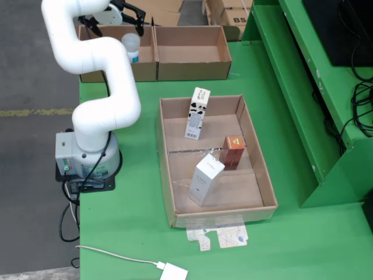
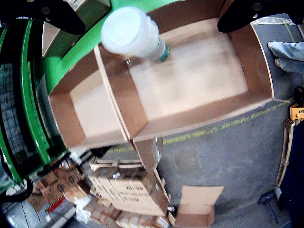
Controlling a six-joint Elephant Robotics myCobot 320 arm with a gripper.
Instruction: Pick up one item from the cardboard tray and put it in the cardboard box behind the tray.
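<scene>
My gripper (image 1: pixel 113 22) is open above the left of two cardboard boxes (image 1: pixel 145 71) behind the tray. A white bottle with a teal label (image 1: pixel 131 46) is inside that box, free of the fingers. In the wrist view the bottle (image 2: pixel 135 35) is blurred below me, and my black fingers (image 2: pixel 42 12) stand wide apart on either side. The right box (image 1: pixel 192 70) holds nothing. The cardboard tray (image 1: pixel 168 192) holds a tall white box with black print (image 1: pixel 197 114), an orange-brown box (image 1: pixel 233 151) and a white box (image 1: pixel 206 179).
The arm's base (image 1: pixel 87 157) stands left of the tray at the table's edge. A green rack (image 1: pixel 315 87) runs along the right. A white adapter with its cable (image 1: pixel 172 272) and a paper scrap (image 1: pixel 224 238) lie in front of the tray.
</scene>
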